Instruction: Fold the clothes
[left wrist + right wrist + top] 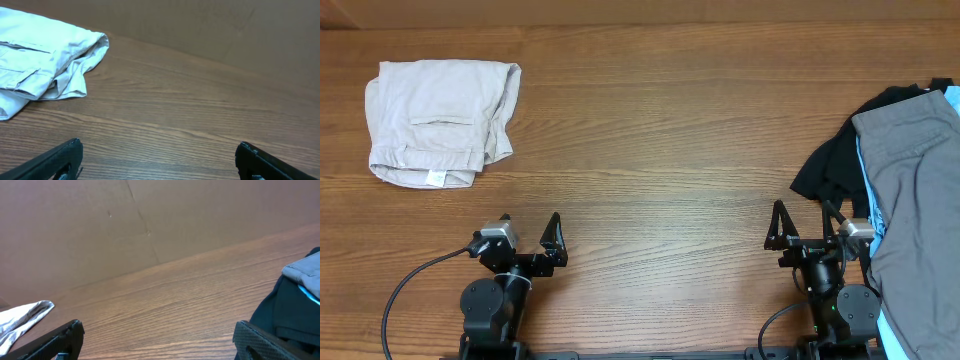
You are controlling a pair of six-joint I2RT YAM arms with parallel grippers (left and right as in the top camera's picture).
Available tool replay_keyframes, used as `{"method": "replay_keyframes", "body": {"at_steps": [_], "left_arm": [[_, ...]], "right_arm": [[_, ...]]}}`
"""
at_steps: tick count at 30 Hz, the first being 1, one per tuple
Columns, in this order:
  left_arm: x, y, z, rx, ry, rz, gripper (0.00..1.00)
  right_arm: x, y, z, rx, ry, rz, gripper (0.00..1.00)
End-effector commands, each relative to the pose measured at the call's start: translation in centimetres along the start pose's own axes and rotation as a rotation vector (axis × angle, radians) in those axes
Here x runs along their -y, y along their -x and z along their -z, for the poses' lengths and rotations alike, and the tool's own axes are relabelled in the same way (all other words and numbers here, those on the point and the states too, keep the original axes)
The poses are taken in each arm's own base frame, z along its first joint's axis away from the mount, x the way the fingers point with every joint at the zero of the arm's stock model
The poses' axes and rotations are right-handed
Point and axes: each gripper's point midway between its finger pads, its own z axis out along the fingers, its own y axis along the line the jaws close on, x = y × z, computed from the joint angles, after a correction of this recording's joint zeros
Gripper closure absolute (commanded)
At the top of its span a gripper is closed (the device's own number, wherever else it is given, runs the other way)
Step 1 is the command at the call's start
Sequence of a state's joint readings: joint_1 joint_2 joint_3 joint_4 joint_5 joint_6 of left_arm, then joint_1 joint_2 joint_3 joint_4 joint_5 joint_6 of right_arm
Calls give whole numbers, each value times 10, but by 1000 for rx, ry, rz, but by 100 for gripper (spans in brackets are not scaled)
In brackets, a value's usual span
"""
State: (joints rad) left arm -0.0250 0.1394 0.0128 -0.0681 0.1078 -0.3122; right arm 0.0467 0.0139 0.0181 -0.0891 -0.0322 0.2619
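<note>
Where the shorts lie: beige shorts (440, 120) at ten o'clock on the worktop (660, 130), well apart from both arms. No pincer is touching them.
Condition of shorts: gathered into a compact, roughly square bundle. The white tag (435, 179) is at the near edge and the pocket slit (445, 122) faces up. The left wrist view shows the right-hand edge loose and rumpled, with layers not flush.
Left pincer (530, 222): at seven o'clock, jaws spread wide with nothing between them. Its own camera shows bare wood between the two fingers.
Right pincer (802, 212): at five o'clock, jaws also spread wide and empty.
Other stock: grey garment (910, 200) over a black garment (830, 165) at three to four o'clock, just beside the right arm. Treat both as outside this job.
Step in hand: you appear to be at a pause with both arms held raised. Judged from how the bundle lies, the fold looks largely made and only tidying may be left.
Next move calls for: if you want a neater result, send the left arm out toward ten o'clock and come down on the loose right-hand edge. Pinch only the top layers and draw them square over the bundle. The right arm would have to cross the whole worktop to help, so expect a one-arm job.
Caution: thin cotton may slip or drag the layers beneath it.
</note>
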Motion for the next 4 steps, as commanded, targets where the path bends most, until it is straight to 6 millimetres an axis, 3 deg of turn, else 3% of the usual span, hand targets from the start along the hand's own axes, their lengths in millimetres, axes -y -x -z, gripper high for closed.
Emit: {"method": "replay_keyframes", "body": {"at_steps": [1, 4], "left_arm": [[-2, 0, 0, 7, 7, 5, 0], [-2, 0, 0, 7, 8, 5, 0]], "right_arm": [[1, 0, 0, 10, -5, 1, 0], [1, 0, 0, 10, -5, 1, 0]]}}
